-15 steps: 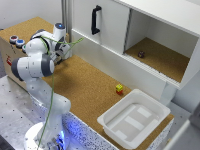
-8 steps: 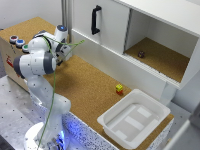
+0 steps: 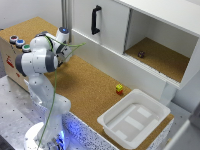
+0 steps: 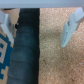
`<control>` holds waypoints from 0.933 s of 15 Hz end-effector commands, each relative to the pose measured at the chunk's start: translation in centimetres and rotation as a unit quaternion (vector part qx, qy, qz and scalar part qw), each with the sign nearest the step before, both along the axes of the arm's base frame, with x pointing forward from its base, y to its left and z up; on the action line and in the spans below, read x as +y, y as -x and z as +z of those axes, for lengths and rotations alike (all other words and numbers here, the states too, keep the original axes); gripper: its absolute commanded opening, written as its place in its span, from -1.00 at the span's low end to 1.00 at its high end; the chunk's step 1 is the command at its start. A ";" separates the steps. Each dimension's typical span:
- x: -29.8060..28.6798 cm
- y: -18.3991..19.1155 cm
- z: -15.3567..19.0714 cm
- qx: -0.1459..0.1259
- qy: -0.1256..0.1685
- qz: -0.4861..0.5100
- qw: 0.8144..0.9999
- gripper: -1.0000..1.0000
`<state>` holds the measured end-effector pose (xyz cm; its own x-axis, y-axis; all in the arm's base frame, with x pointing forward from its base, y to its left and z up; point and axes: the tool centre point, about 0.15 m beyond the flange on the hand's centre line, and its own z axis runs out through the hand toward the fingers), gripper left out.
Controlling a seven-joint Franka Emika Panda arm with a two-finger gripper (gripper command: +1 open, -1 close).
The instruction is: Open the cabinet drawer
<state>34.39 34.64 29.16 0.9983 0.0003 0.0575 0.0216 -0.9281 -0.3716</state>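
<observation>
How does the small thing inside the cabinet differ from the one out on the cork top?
The object in the cabinet is dark; the cube on the cork top is yellow with a red patch. The dark one sits on the floor of the open compartment in the cabinet; the cube lies out in the open near the tub. Both are small and rest on cork.

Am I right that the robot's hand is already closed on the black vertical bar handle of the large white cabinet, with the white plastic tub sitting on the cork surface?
Not quite. The exterior view shows the hand well away from the black vertical bar handle of the large white cabinet, over the cork surface; the wrist view shows its fingers apart and not closed on anything. The white plastic tub does sit on the cork.
</observation>
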 end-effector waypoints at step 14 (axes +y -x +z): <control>-1.9 0.4 -1.2 -0.022 -0.053 0.011 0.998 -1.00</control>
